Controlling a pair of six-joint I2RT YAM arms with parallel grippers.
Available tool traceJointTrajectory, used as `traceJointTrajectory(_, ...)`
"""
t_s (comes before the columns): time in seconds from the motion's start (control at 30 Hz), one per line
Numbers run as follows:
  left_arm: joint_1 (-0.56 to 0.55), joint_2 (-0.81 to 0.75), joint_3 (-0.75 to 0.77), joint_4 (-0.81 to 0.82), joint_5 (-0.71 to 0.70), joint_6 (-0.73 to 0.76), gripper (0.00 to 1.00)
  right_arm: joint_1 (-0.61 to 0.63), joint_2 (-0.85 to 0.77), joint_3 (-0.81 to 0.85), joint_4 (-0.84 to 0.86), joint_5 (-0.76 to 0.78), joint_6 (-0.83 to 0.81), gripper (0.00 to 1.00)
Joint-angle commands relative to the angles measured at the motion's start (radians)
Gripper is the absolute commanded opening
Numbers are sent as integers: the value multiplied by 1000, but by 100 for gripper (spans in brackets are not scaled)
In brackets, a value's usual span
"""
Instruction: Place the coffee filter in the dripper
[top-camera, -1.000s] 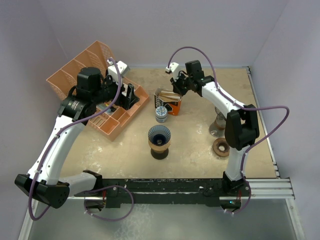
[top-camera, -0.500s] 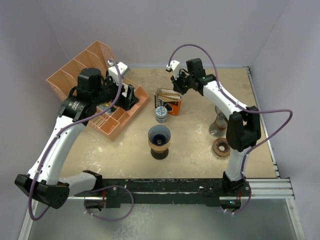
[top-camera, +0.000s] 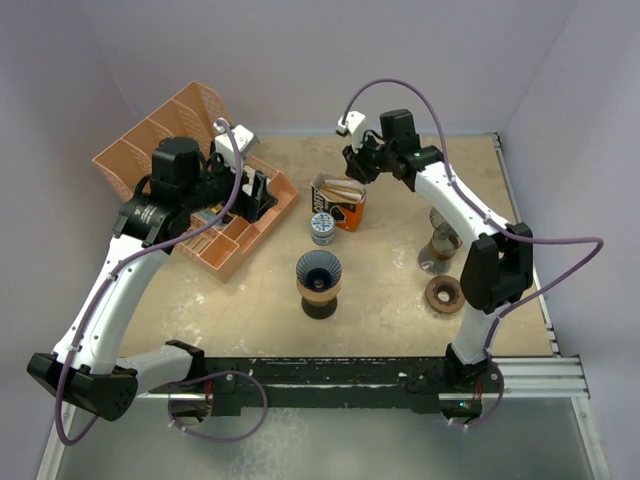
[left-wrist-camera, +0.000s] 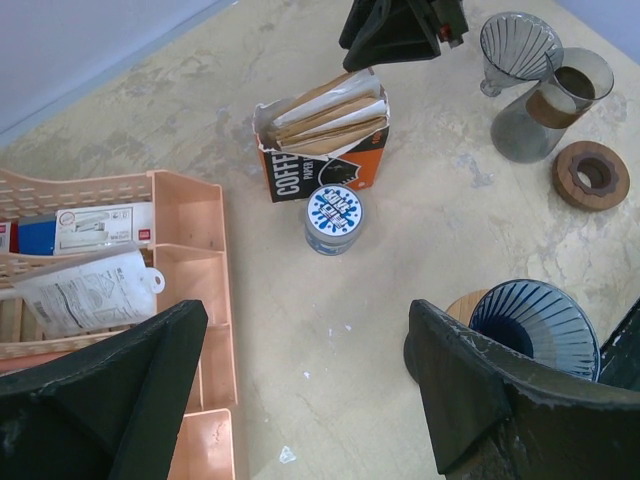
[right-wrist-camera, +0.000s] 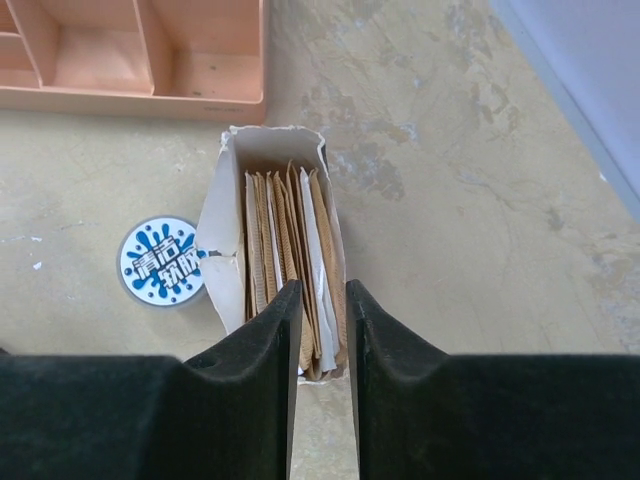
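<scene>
The coffee filters stand as brown and white papers in an open orange box at the middle of the table. My right gripper hovers right above the box's far end. Its jaws are parted by a narrow gap with nothing between them. The dripper, dark blue and ribbed on a wooden base, stands in front of the box. My left gripper hangs wide open and empty over the orange organizer's edge.
A round tin with a blue-and-white lid stands between box and dripper. An orange organizer tray with papers fills the left. At the right are a glass carafe, a clear glass dripper and a wooden ring.
The right gripper's jaws have parted from shut to a narrow gap, and its elbow has swung to the right. The left arm has not moved.
</scene>
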Motion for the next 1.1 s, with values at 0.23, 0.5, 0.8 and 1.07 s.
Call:
traceJointTrajectory(0.23,8,-21,-5,25,26,24,82,0,-28,13,17,40,-2,35)
traceJointTrajectory(0.5,8,-29,-9,23,26,28,82,-10,-12,6,-11,66,-22,39)
traceJointTrajectory(0.8,8,-26,-5,25,28,25,82,-26,13,9,-35,54,-43,42)
traceJointTrajectory(1.07,7,-26,-4,23,24,28,82,-38,25,23,-38,27,-46,35)
